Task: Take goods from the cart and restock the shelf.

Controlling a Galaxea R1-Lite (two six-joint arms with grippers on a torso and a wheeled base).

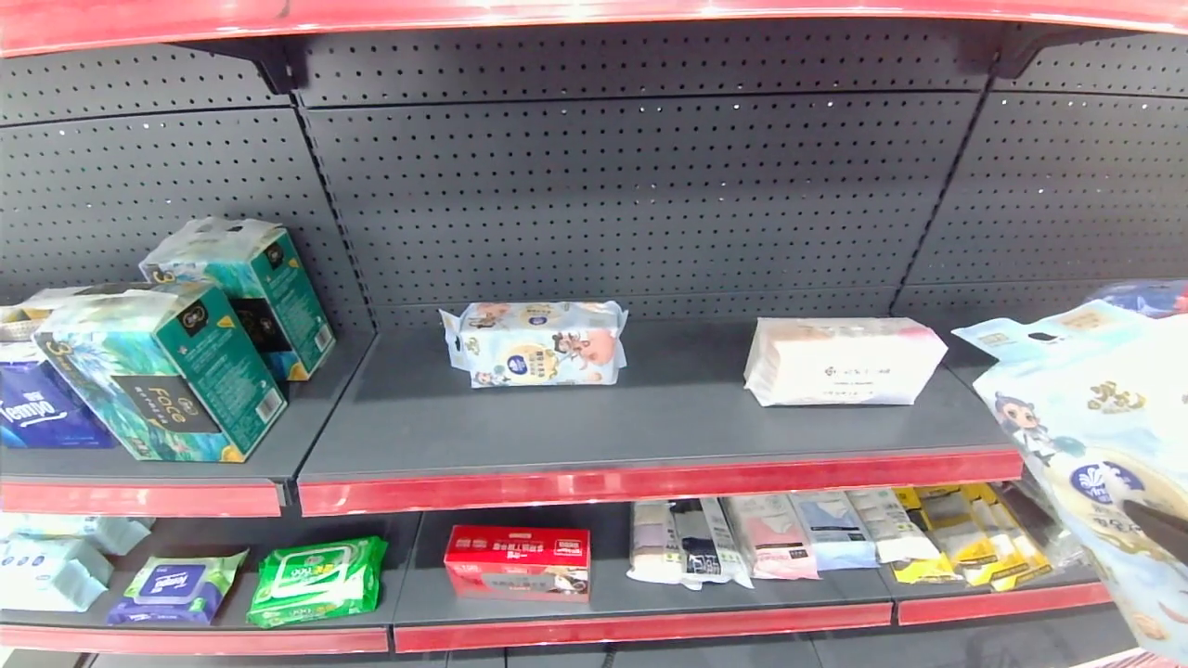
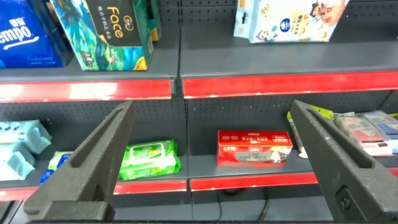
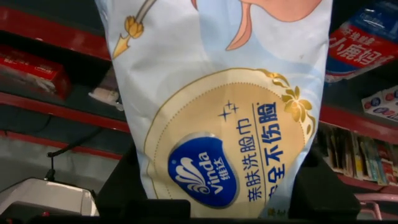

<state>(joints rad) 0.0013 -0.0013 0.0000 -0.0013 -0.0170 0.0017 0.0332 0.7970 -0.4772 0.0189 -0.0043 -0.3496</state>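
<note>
My right gripper (image 3: pixel 221 202) is shut on a large pale-blue bag of face towels (image 3: pixel 230 112) with cartoon print. In the head view this bag (image 1: pixel 1100 436) hangs at the far right, in front of the right end of the middle shelf (image 1: pixel 650 436). That shelf holds a cartoon tissue pack (image 1: pixel 535 343) near its middle and a white-and-pink pack (image 1: pixel 843 362) to the right. My left gripper (image 2: pixel 211 162) is open and empty, low in front of the lower shelf, facing a red box (image 2: pixel 254 148) and a green wipes pack (image 2: pixel 152 160).
Green tissue boxes (image 1: pixel 167 371) and a blue pack (image 1: pixel 42 408) fill the left bay. The lower shelf carries a red box (image 1: pixel 517 561), a green pack (image 1: pixel 317 580) and several flat sachets (image 1: pixel 835 533). Red price rails (image 1: pixel 650 482) edge each shelf.
</note>
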